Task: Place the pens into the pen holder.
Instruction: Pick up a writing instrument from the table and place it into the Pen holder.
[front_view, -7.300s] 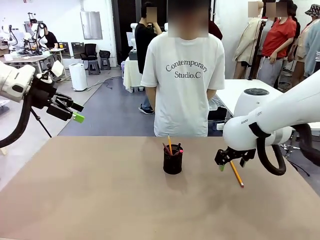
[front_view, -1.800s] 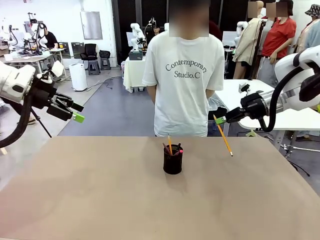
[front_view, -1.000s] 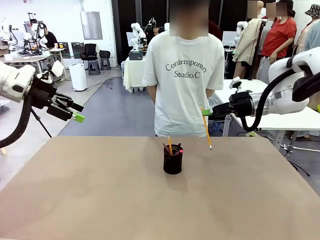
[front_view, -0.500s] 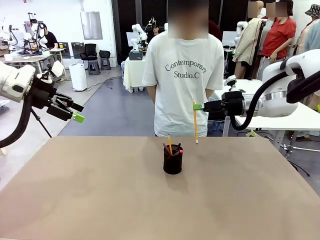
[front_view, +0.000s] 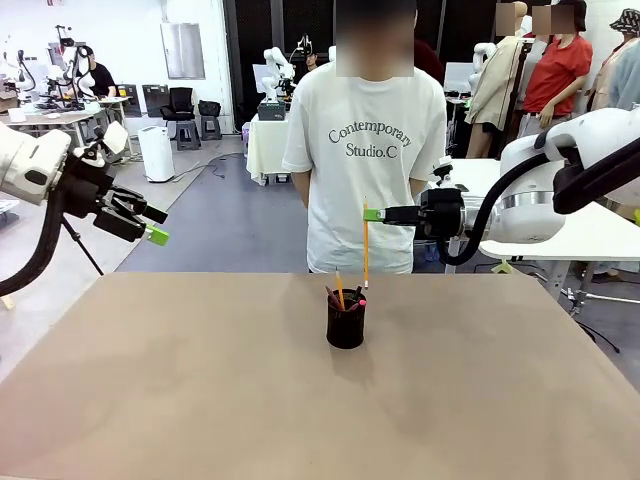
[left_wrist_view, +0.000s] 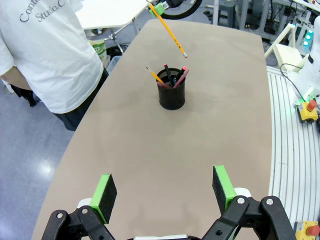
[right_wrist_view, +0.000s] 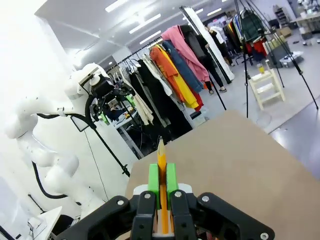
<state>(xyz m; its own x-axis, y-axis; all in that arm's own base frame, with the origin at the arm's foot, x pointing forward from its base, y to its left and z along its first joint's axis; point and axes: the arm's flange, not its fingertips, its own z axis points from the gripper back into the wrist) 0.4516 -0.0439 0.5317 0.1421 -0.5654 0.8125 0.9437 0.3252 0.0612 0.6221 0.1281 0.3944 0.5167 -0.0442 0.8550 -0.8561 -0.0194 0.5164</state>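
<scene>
Yellow pencil (front_view: 365, 245) vertical, tip up, pinched by right tool (front_view: 374, 214); left tool (left_wrist_view: 164, 189) spread.

Left gripper (left_wrist_view: 165, 192) jaws wide apart above brown table (left_wrist_view: 150, 170); black pen holder (left_wrist_view: 171, 94) with pens ahead; yellow pencil (left_wrist_view: 170, 31) hangs tilted beyond.
</scene>
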